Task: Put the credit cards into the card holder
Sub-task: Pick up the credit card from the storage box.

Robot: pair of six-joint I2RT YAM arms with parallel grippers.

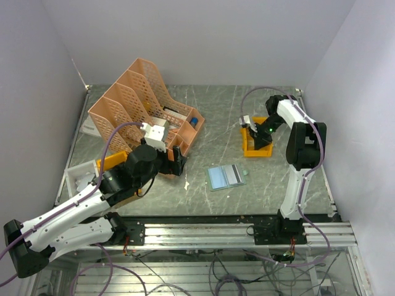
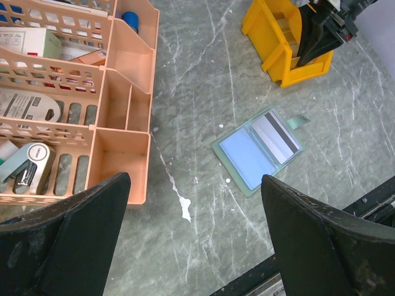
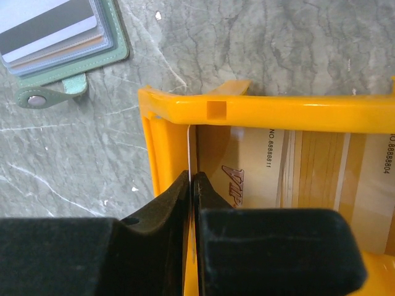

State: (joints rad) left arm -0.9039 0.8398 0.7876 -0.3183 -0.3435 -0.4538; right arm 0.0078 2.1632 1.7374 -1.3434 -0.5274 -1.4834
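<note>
The right tool [image 3: 192, 182] pinches one upright credit card [image 3: 188, 145] in the yellow bin [image 3: 265, 114], right of centre overhead, likely to carry it to the card holder [image 1: 226, 176] lying open mid-frame on the table [image 1: 216, 117], while the left tool [image 2: 194, 182] hangs wide, empty.

Your left gripper [image 2: 194, 184] hangs spread wide and empty at the end of the raised, folded left arm [image 1: 68, 222], while your right arm [image 1: 296, 179] reaches forward, wrist pitched down, the right gripper [image 3: 192, 182] pinched on a thin credit card [image 3: 188, 145].
</note>
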